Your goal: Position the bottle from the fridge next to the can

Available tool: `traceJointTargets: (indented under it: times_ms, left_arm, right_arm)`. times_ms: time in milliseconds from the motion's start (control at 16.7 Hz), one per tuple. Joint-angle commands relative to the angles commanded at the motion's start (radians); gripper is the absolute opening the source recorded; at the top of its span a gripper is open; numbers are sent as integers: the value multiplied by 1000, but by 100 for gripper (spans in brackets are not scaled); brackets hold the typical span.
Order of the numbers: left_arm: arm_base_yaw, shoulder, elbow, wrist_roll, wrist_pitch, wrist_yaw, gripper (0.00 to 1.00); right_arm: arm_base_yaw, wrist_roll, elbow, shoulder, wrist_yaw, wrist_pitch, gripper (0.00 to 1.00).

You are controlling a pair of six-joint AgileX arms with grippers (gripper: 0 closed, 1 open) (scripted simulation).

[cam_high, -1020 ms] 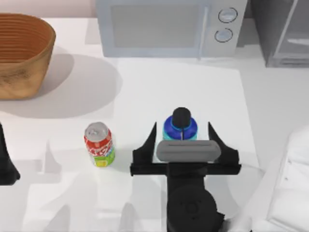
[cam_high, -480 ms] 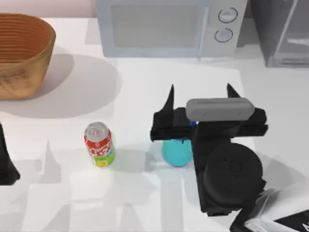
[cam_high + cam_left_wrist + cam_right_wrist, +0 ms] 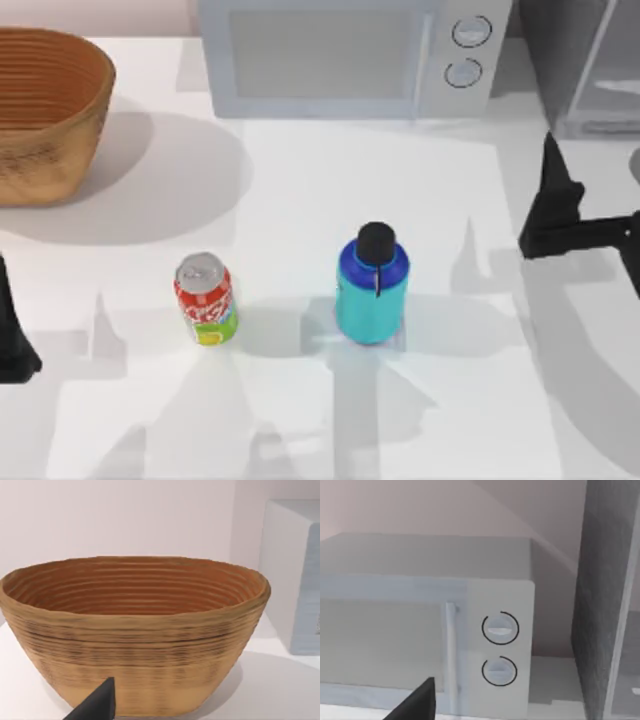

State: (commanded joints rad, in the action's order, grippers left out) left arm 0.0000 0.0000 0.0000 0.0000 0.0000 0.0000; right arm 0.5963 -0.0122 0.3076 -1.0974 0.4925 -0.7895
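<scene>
white lettering on the can (image 3: pixel 206 299), not legible

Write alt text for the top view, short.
A teal bottle stands upright on the white table, right of a red can with a gap between. The right pincer sits at the right edge, near the fridge.

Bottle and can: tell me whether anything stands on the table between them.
Nothing visible does. The bottle stands upright to the right of the can, apart from it, with bare white table between the two.
</scene>
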Motion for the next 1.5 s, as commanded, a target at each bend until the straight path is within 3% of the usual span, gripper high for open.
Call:
traceJointTargets:
  times_ms: [360, 660, 900, 1260, 1500]
  left_arm:
    - [0, 0, 0, 0, 0, 0, 100]
    - [0, 0, 0, 0, 0, 0, 100]
    - [0, 0, 0, 0, 0, 0, 100]
    - [0, 0, 0, 0, 0, 0, 100]
    - [0, 0, 0, 0, 0, 0, 100]
  right_arm:
    - [-324, -2, -209, 620, -301, 445, 100]
    - [-520, 4, -291, 975, -454, 700, 100]
    - [-593, 12, -307, 1092, -492, 786, 100]
    - [-593, 12, -303, 1095, -491, 789, 100]
    - [-595, 13, -238, 1173, -490, 896, 100]
